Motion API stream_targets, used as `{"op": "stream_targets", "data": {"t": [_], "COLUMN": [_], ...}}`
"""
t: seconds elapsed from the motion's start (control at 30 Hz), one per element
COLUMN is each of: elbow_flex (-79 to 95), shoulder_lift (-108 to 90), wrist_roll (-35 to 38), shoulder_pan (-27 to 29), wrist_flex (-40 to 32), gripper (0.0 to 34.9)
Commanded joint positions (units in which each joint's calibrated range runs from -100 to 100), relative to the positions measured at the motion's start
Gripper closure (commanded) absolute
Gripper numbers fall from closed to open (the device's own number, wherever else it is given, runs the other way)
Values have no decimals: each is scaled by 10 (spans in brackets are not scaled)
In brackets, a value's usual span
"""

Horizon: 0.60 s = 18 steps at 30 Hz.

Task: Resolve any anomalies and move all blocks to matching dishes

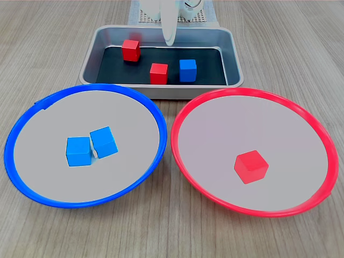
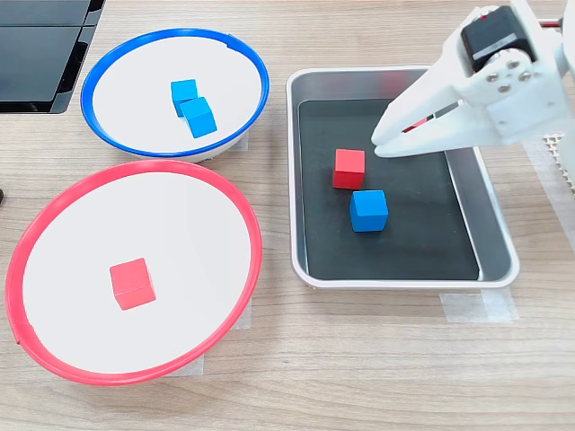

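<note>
Gripper empty, jaws parted, poised over tray for a pick | tray: two red cubes, blue cube at 5 o'clock unsorted | blue-rimmed dish: two blue cubes touching | red-rimmed dish: red cube.

two blue cubes touch in the blue dish. one red cube sits in the red dish. two red and one blue lie outside both.

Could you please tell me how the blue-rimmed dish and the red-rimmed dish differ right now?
The round blue-rimmed dish holds two glossy blue cubes, touching; the round red-rimmed dish holds one red cube. In the first exterior view, blue sits left, red right. Both are shallow with pale grey insides.
</note>
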Motion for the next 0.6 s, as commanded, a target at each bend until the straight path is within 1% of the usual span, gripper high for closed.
{"op": "stream_targets", "data": {"t": [0.0, 0.1, 0.17, 0.23, 0.27, 0.33, 0.37, 0.4, 0.57], "elbow_flex": [-81, -175, -242, -295, -320, -346, -361, -378, -421], "shoulder_lift": [110, 235, 329, 419, 463, 512, 547, 591, 703], "wrist_roll": [12, 18, 21, 25, 28, 31, 35, 39, 51], "shoulder_pan": [-3, -3, -9, -17, -23, -29, -37, -46, -65], "wrist_flex": [34, 52, 61, 60, 56, 49, 45, 39, 29], "gripper": [321, 272, 253, 229, 210, 195, 174, 160, 154]}}
